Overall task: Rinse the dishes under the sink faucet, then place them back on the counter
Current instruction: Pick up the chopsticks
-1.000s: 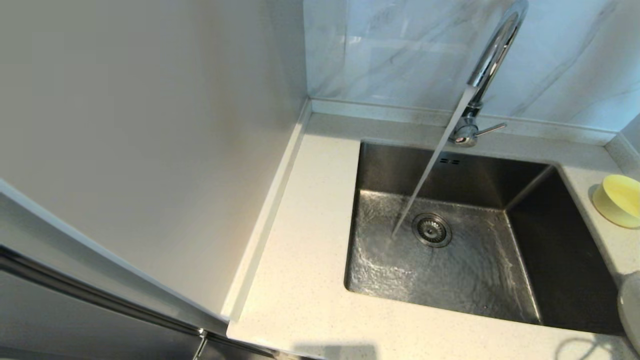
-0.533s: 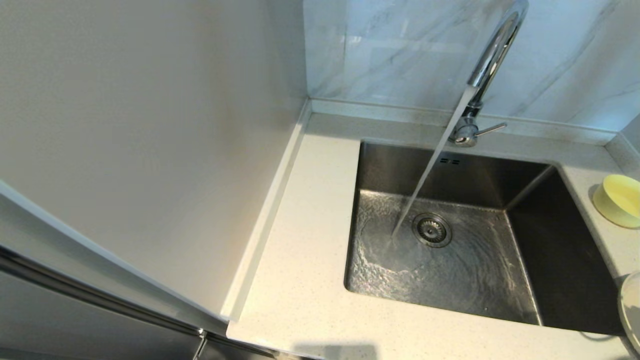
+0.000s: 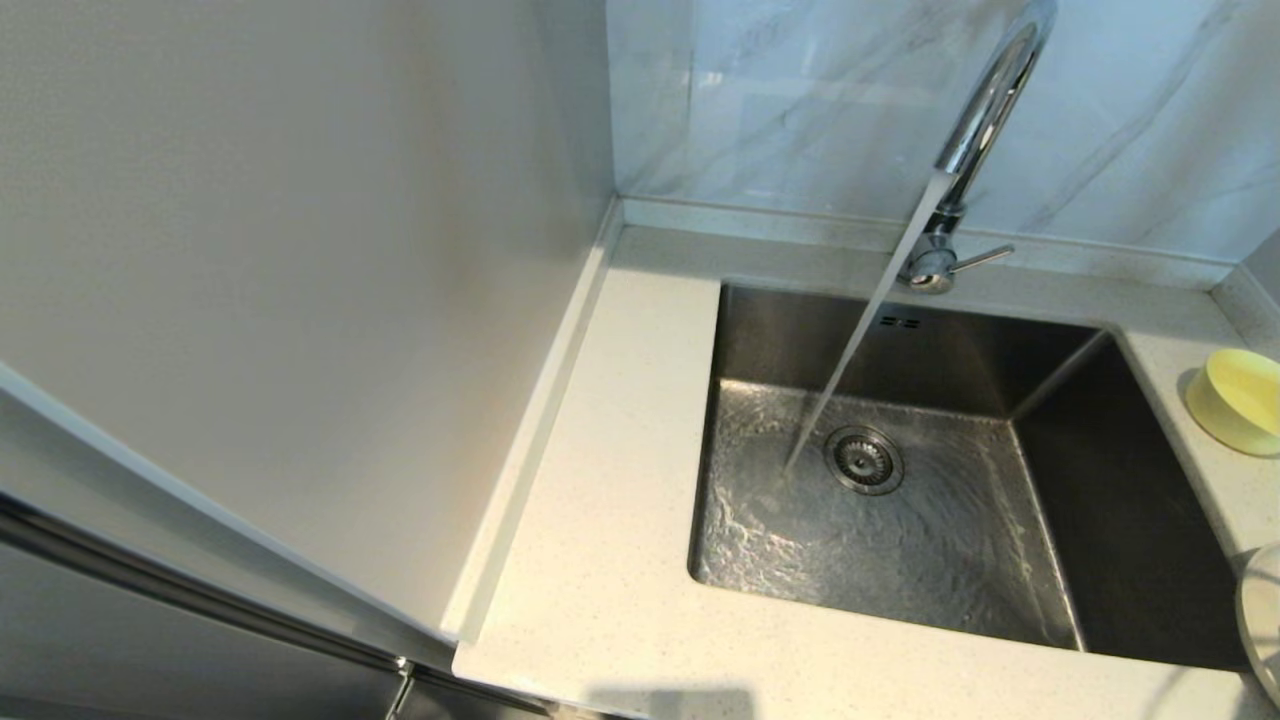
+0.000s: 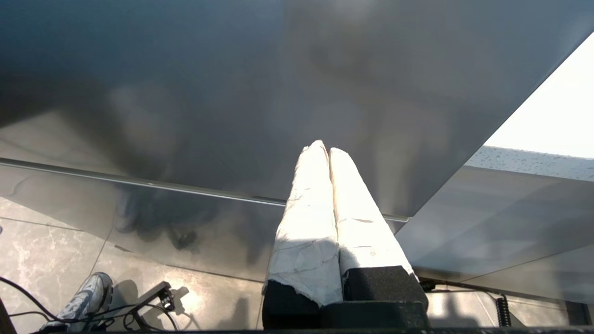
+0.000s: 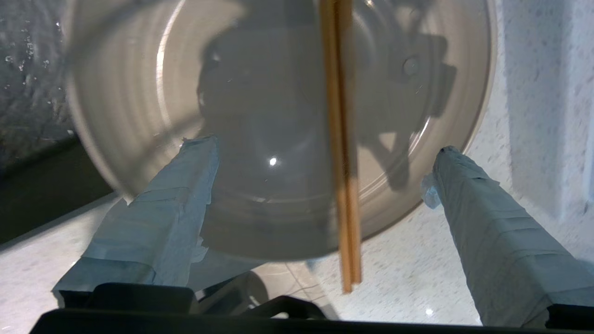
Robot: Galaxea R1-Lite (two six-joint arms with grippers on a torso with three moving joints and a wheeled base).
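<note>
The chrome faucet (image 3: 985, 110) is running, and its stream (image 3: 850, 365) falls into the steel sink (image 3: 1120, 500) beside the drain (image 3: 863, 460). On the counter (image 3: 620, 520) to the sink's right sits the pale-yellow bowl (image 3: 1235, 400). Only the rim of the off-white plate (image 3: 1262, 610) shows at the right border. In the right wrist view the plate (image 5: 260, 93) fills the picture with the brown chopsticks (image 5: 343, 185) lying across it. My right gripper (image 5: 322, 146) is open, its fingers spread to either side of the plate's near rim and touching nothing. Neither gripper shows in the head view.
My left gripper (image 4: 325, 148) is shut and empty, parked in front of a grey cabinet front (image 4: 232, 93) with floor tiles below it. A tall pale panel (image 3: 300, 250) walls off the counter's left side. Marble tiles (image 3: 800, 100) stand behind the faucet.
The plate's rim at the head view's right border sits about where it did. Water keeps running, and the bowl has not moved.
</note>
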